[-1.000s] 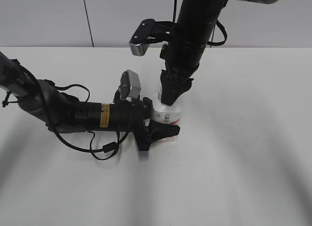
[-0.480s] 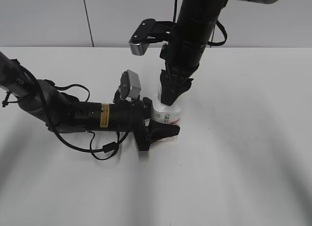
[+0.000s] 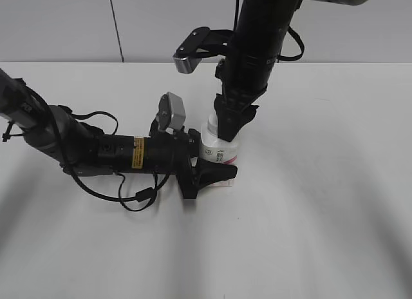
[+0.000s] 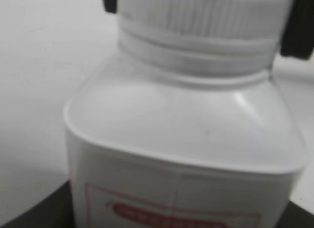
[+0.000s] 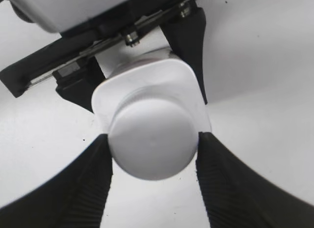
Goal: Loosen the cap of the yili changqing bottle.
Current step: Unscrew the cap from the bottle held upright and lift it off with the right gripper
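The yili changqing bottle (image 3: 219, 154) stands upright on the white table, white with a pink-red label. My left gripper (image 3: 216, 171) comes in level from the left and is shut on the bottle's body; its dark fingers (image 5: 190, 39) press both sides. In the left wrist view the bottle (image 4: 181, 139) fills the frame, with the ribbed cap (image 4: 201, 12) at the top. My right gripper (image 3: 226, 133) hangs straight down over the cap (image 3: 212, 126). From the right wrist, the round white cap (image 5: 152, 139) sits between the two fingertips (image 5: 211, 159), which stand right at its sides, open.
The left arm and its looping cables (image 3: 138, 197) lie across the table (image 3: 322, 202) at the left. The right arm's camera bracket (image 3: 192, 51) juts out above the bottle. A grey wall (image 3: 64, 22) runs behind the table's far edge.
My right gripper's jaws have widened a little off the cap. The left gripper and the bottle have stayed put.
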You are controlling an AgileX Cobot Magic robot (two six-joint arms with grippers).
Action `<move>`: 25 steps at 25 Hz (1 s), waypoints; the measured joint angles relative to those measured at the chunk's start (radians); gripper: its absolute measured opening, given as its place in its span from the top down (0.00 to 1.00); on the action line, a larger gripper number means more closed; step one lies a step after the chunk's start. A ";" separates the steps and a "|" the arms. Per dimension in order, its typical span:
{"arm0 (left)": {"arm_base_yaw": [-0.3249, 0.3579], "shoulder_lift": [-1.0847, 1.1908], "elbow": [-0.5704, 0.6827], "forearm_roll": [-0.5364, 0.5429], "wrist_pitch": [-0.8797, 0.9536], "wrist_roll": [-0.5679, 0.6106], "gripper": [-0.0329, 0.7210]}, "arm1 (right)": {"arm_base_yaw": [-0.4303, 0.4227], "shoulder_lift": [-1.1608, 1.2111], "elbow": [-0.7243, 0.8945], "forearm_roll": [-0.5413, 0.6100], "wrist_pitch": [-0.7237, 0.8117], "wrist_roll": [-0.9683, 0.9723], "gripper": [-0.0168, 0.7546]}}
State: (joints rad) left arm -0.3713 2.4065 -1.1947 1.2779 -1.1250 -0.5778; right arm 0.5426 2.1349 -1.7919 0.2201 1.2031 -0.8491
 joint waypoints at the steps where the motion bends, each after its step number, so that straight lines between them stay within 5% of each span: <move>1: 0.000 0.000 0.000 0.000 0.000 -0.003 0.39 | 0.000 0.000 -0.004 -0.006 0.006 0.013 0.41; 13: 0.000 0.000 0.000 -0.002 -0.001 -0.013 0.39 | -0.003 0.000 -0.107 0.004 0.024 0.174 0.40; 25: 0.000 0.000 0.000 -0.001 0.003 -0.012 0.39 | -0.004 0.000 -0.119 -0.037 0.023 0.745 0.40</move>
State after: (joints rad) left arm -0.3713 2.4065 -1.1947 1.2766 -1.1221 -0.5900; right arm 0.5382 2.1349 -1.9111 0.1829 1.2266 -0.1045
